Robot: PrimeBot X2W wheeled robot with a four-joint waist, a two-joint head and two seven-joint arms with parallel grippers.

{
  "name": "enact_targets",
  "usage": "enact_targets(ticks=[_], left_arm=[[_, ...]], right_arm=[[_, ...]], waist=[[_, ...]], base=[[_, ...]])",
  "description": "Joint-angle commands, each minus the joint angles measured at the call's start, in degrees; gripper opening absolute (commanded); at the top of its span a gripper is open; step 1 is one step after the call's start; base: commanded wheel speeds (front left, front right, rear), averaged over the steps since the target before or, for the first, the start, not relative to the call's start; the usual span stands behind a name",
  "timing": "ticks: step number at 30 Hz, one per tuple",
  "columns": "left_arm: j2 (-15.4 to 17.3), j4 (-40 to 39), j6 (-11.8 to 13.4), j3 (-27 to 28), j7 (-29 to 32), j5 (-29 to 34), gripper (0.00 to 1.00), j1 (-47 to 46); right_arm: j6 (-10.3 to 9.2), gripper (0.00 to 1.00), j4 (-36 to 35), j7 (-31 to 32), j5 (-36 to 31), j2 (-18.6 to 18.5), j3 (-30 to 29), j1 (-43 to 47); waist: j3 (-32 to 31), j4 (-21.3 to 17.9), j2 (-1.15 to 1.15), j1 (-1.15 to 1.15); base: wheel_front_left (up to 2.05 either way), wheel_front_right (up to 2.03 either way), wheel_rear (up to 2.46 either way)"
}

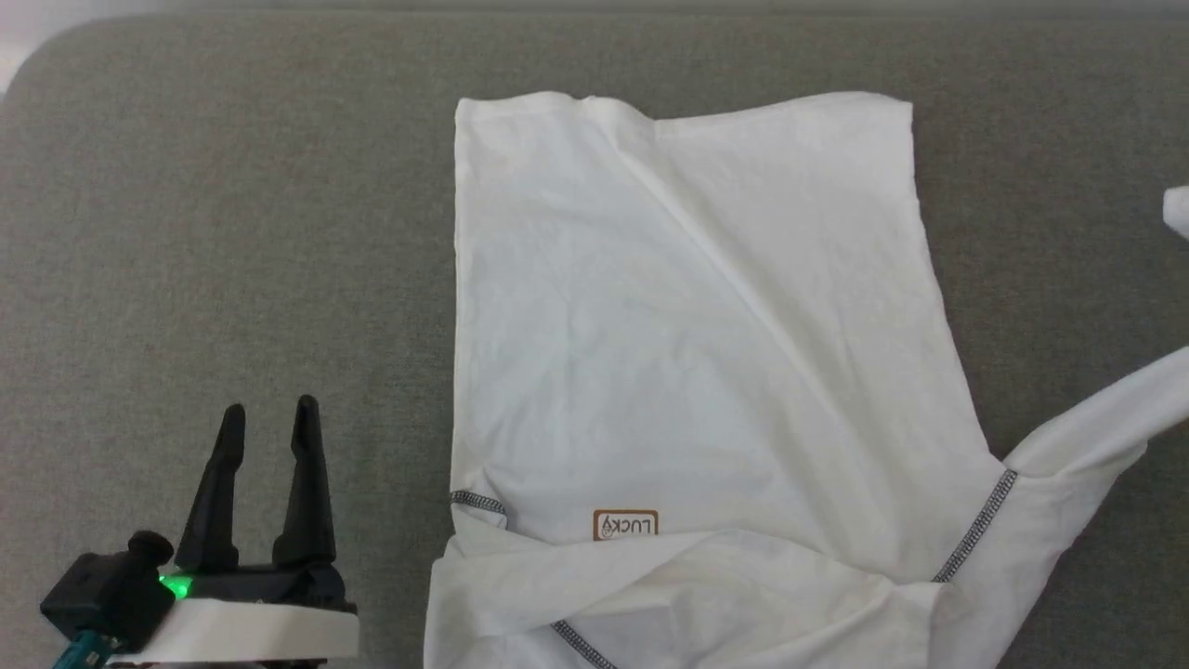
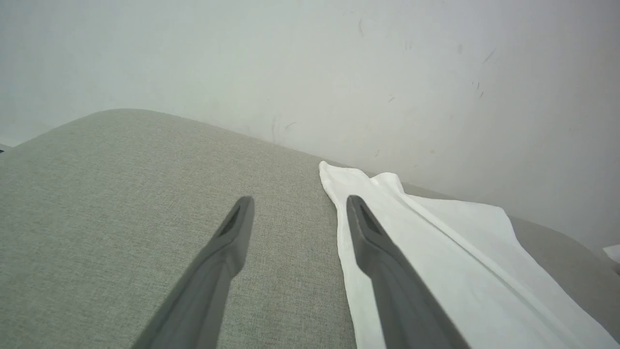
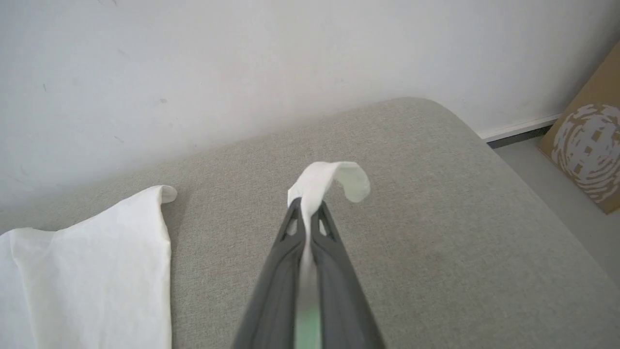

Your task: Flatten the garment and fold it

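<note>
The thin white long-sleeved shirt with grey-stitched seams point(image 1: 687, 325) lies on the grey upholstered surface point(image 1: 186, 232), light, limp and likely to crease, so my right pincer point(image 3: 306, 208) pinches its sleeve end while my left pincer point(image 1: 269, 407) waits wide open near the shoulder seam, a firm hold.

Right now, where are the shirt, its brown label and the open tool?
shirt point(image 1: 687, 316), head view, middle of its body.
label point(image 1: 625, 525), head view, centre of the brown patch.
left tool point(image 1: 269, 406), head view, midway between its fingertips.
</note>
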Motion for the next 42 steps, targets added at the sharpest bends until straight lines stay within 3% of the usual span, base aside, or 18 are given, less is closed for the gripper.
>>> enact_targets(ticks=[1, 11, 19, 28, 36, 42], left_arm=[[0.18, -0.47, 0.49, 0.26, 0.15, -0.41, 1.00, 0.89], [0.14, -1.99, 2.06, 0.76, 0.88, -0.55, 1.00, 4.98], [-0.10, -2.79, 3.18, 0.45, 1.66, -0.42, 1.00, 7.56], [0.01, -4.41, 4.16, 0.13, 2.73, -0.26, 1.00, 9.59], [0.06, -5.30, 4.74, -0.15, 3.13, -0.18, 1.00, 10.49], [-0.19, -5.28, 4.88, -0.75, 3.24, -0.24, 1.00, 10.63]], right_arm=[[-0.05, 0.00, -0.74, -0.26, 0.51, 0.14, -1.70, 1.80], [-0.05, 0.00, -2.26, -1.16, 1.95, -1.06, -13.74, 9.71], [-0.05, 0.00, -2.23, -2.95, 3.47, -1.18, -14.79, 13.21], [-0.05, 0.00, -8.73, -4.46, 5.60, -0.93, -6.52, 15.33], [-0.05, 0.00, -18.00, -4.29, 7.02, 0.27, 5.85, 16.14], [-0.05, 0.00, -20.88, -3.13, 7.43, 0.87, 15.34, 16.04]], waist=[[-3.26, -1.58, 0.00, 0.01], [-8.06, -1.65, 0.00, 0.01], [-12.06, -1.02, 0.00, 0.01], [-14.22, -0.14, 0.00, 0.01], [-14.97, 0.89, 0.00, 0.01], [-15.24, 1.62, 0.00, 0.01]], base=[[0.00, 0.00, 0.00], [0.00, 0.00, 0.00], [0.00, 0.00, 0.00], [0.00, 0.00, 0.00], [0.00, 0.00, 0.00], [0.00, 0.00, 0.00]])
